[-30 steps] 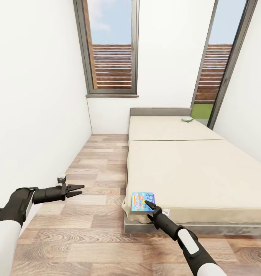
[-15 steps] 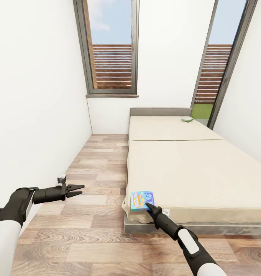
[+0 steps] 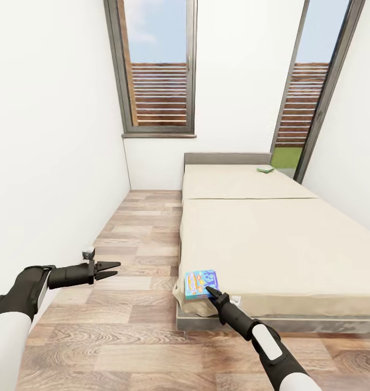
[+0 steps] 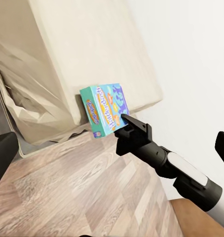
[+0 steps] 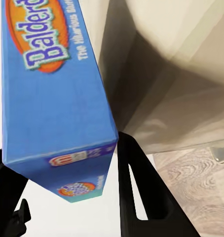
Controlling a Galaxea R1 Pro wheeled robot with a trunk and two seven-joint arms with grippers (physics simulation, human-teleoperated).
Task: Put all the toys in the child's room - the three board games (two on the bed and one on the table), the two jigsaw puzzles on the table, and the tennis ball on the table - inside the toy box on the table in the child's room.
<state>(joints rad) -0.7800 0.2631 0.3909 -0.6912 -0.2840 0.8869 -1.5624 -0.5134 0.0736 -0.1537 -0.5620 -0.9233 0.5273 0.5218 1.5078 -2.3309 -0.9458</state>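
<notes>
In the head view, the blue board game point(image 3: 201, 284) sat at the near left corner of the bed point(image 3: 271, 244), tilted up off the beige mattress cover, with the right gripper point(image 3: 211, 292) reaching it from below and touching its lower right edge. From this angle I could not tell whether the jaws were clamped. A second, green-and-white board game point(image 3: 265, 169) lay flat at the far right corner of the bed, close to the grey headboard point(image 3: 227, 158). The left gripper point(image 3: 111, 269) hung over the wood-plank floor point(image 3: 136, 255) well to the left of the bed, its two fingers parted and holding nothing. In the left wrist view, the blue board game point(image 4: 106, 109) stood against the corner of the mattress with its printed face outward, and the right gripper point(image 4: 128, 121) met its edge; the large lettering on the face read "Balderdash". In the right wrist view, the blue board game point(image 5: 50, 94) lay between the two black fingers point(image 5: 136, 190), one on each side of its narrow end, the box gripped between them. Its face carried an orange oval with pale-edged purple letters beginning "Balder", and beside it a line reading "The Hilarious Bluff", cut off at the edge; a small logo on the end face was unreadable.
</notes>
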